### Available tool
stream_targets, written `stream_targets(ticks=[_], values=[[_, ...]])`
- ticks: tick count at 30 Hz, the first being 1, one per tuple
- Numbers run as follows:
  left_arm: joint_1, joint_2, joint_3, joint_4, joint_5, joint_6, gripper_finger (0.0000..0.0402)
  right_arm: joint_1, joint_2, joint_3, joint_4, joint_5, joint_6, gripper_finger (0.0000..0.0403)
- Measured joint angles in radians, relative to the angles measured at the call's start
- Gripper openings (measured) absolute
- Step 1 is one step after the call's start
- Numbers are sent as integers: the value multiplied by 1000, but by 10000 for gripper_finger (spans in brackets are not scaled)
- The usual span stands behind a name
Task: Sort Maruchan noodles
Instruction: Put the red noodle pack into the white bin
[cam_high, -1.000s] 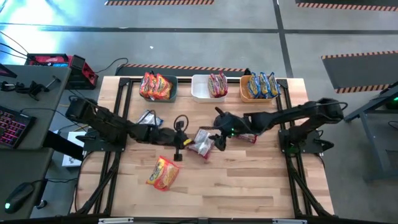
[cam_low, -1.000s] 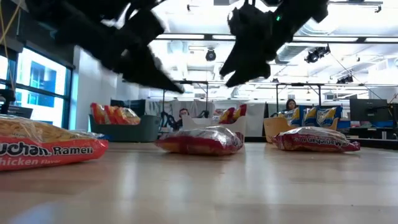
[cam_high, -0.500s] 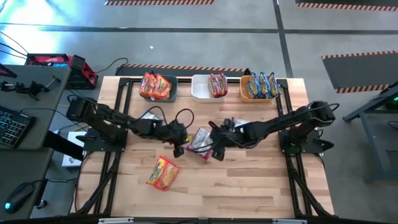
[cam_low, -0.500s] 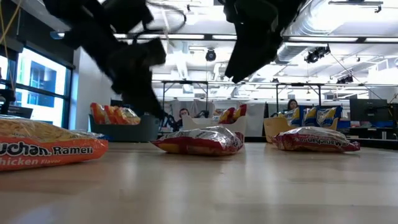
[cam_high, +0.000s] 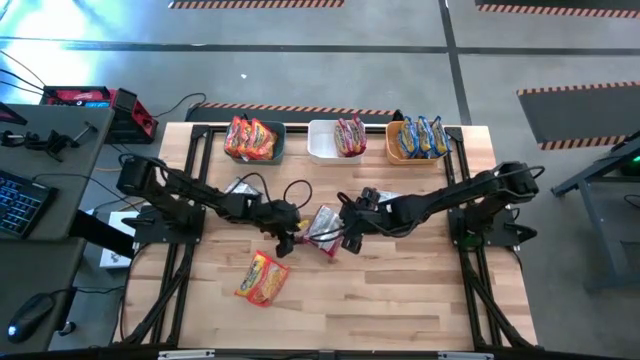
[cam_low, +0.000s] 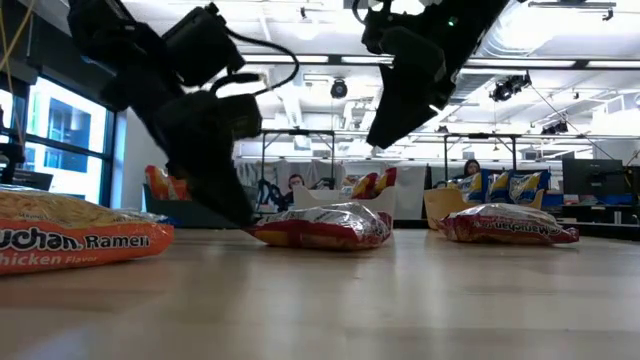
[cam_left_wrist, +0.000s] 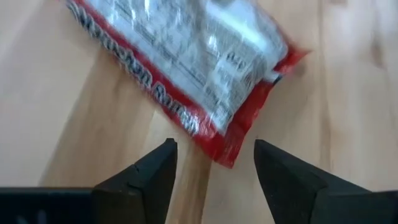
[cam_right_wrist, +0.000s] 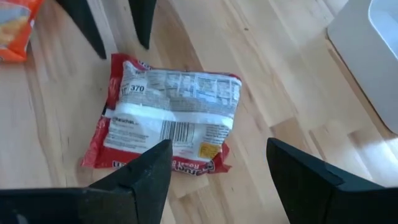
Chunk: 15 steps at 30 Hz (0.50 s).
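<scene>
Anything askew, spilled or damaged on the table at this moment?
Nothing spilled or damaged. Four crinkly plastic ramen packets lie loose and crooked on the wooden table: a white-maroon one mid-table between both open grippers, another near the right arm, a silvery one near the left arm, an orange one nearer the front.

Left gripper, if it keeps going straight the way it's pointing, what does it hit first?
Most likely the white-maroon noodle packet: the left gripper has its jaws open, with the packet's red corner just ahead between them. How much gap remains is hard to judge.
</scene>
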Motion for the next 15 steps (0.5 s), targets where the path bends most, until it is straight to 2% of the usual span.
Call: stream_targets(ticks=[4, 8, 11, 15], values=[[-13, 80, 1, 126, 12, 20, 196, -1, 0, 0, 13, 4, -9, 241], [-21, 134, 1, 198, -4, 69, 168, 0, 0, 0, 21, 19, -18, 241], [-24, 144, 1, 208, 7, 103, 127, 0, 0, 0, 24, 20, -19, 241], [-25, 145, 0, 213, 52, 156, 45, 0, 1, 0, 39, 8, -16, 241]])
